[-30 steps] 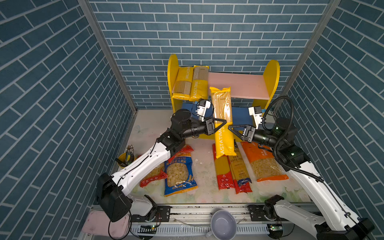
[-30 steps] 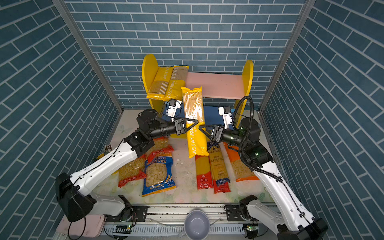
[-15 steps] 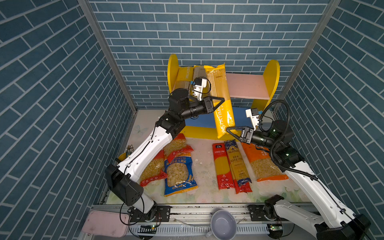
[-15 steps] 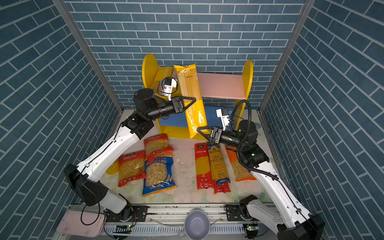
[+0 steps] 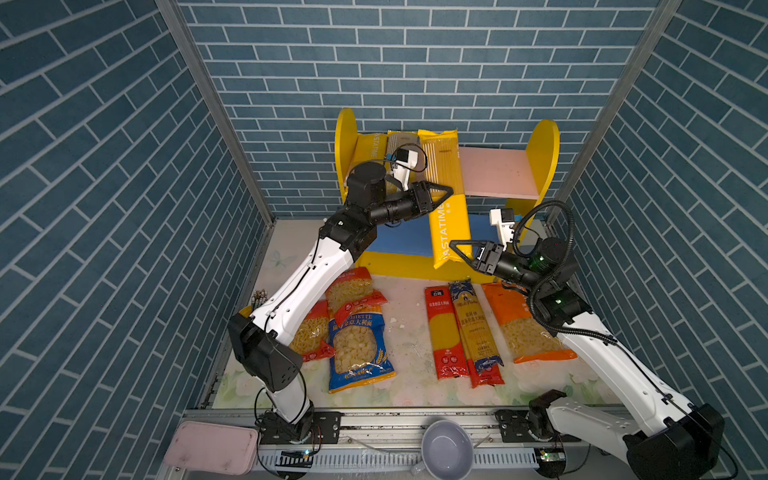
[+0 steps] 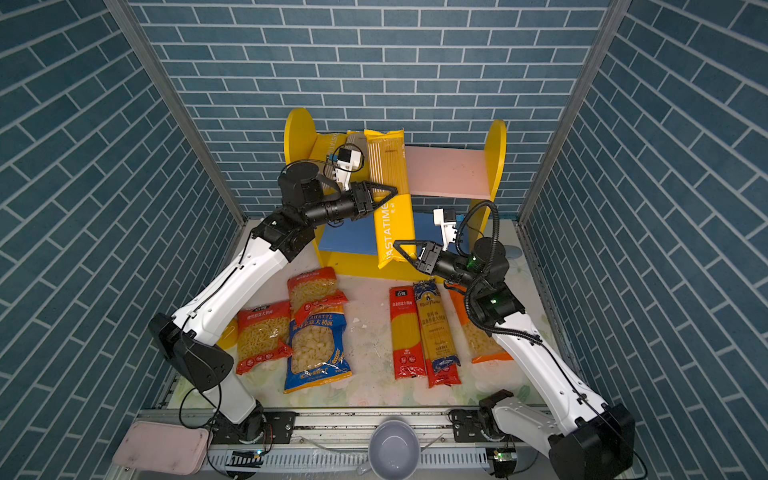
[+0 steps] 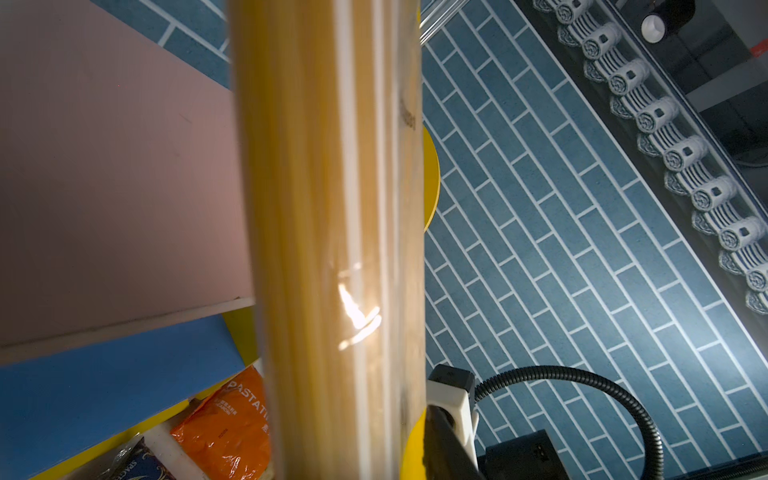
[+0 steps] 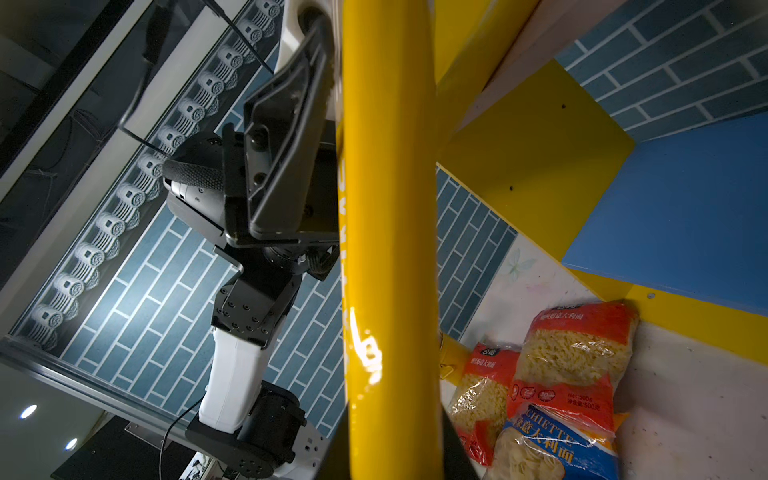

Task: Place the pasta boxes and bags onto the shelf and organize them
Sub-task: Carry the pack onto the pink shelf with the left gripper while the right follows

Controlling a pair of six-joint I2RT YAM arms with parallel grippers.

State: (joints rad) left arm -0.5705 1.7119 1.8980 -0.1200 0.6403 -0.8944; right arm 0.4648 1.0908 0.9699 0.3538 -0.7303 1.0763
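Now: table point(image 5: 405, 345), blue brick walls on three sides. The shelf point(image 5: 544, 158) stands at the back edge, centre. Its pink upper board point(image 5: 494, 170) is bare over the right part, and its blue lower board point(image 5: 399, 237) is bare where visible.

The yellow PASTATIME spaghetti pack point(image 5: 451, 224) has its top end on the pink upper board, just beside two other yellow packs point(image 5: 374, 153) at the board's left end. The rest overhangs the board's front edge and slants down in front of the blue lower board, clear of the table. Judged mid-placement: at this slant it would likely slide off, so both arms attend it.

Loose on the table in front of the shelf:
- orange short-pasta bag point(image 5: 523, 324), toward the right edge
- red spaghetti pack point(image 5: 442, 332) and dark-blue spaghetti pack point(image 5: 471, 328), touching, at centre
- blue short-pasta bag point(image 5: 357, 349) overlapping two red short-pasta bags point(image 5: 349, 286), toward the left edge

A bare strip runs between the groups.

The right gripper point(image 5: 455, 249) is at the pack's low end. Its wrist view shows the pack running between the jaws, both against it, so it is holding, probably to raise that end. The left gripper point(image 5: 444, 195) is at the pack's middle, level with the board's front edge. Jaws gripping or standing off: cannot tell.

Room: open board to the pack's right, neighbouring packs crowding its left.
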